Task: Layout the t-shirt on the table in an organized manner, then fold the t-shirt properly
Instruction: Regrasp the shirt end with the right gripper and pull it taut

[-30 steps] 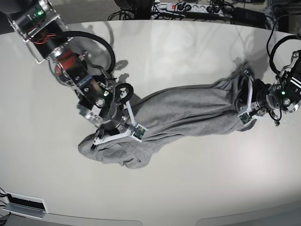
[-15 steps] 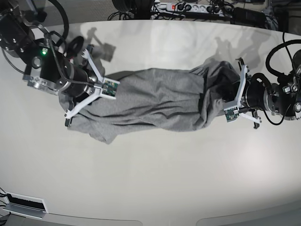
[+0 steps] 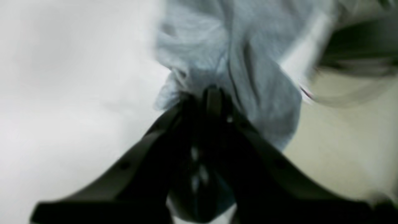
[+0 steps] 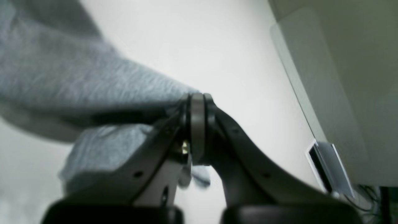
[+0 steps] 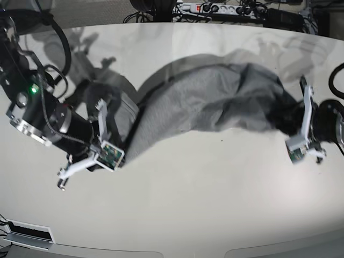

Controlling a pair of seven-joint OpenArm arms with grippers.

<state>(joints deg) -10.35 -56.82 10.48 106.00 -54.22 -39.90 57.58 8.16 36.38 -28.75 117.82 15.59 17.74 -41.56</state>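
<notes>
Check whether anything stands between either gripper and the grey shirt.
Nothing visible does: the left gripper is closed on one end of the shirt, and the right gripper is closed on another part.

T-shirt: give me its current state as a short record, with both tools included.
item: grey t-shirt
shape: bunched and creased, stretched between the two tools, not folded
left tool: closed on the shirt
right tool: closed on an edge of the shirt
surface: glossy off-white table
shadow: dark band on the table behind the shirt's middle
lettering: none visible
</notes>
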